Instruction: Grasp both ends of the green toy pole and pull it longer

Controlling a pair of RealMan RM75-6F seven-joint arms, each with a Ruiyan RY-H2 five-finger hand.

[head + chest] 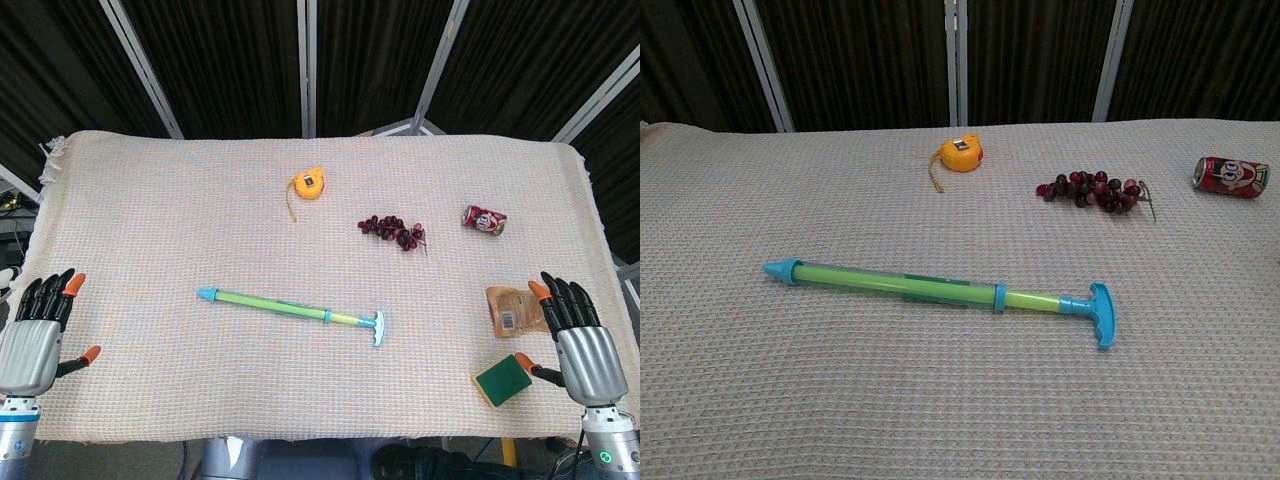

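The green toy pole [290, 307] lies flat on the cloth-covered worktop [150, 200], roughly midway between the two hands and well apart from both, its pointed blue tip [207, 295] turned toward the left hand [35, 335] and its blue T-handle [378, 327] toward the right hand [580, 340]. Both hands are held level at the near corners of the worktop, fingers [55, 292] spread and released, holding nothing; neither shows in the chest view. The task looks not yet begun: each hand has a long reach inward before it can close on an end. Just beside the right hand's fingers lie a brown packet [515, 308] and a green sponge [503, 380], so a low sweep toward the handle may catch or drag them. The pole is slim and round and will likely roll if one hand arrives first and nudges it, which would spoil the other hand's aim. The tip is short and tapered, so fingers clenched there may slide off once the pull starts; a hold on the green barrel just behind it seems safer. A pull not in line with the pole's axis could bind the sliding part or twist it out of one hand. Farther off from both hands sit an orange tape measure [309, 185], a bunch of dark grapes [392, 231] and a red can [484, 220], probably out of the way
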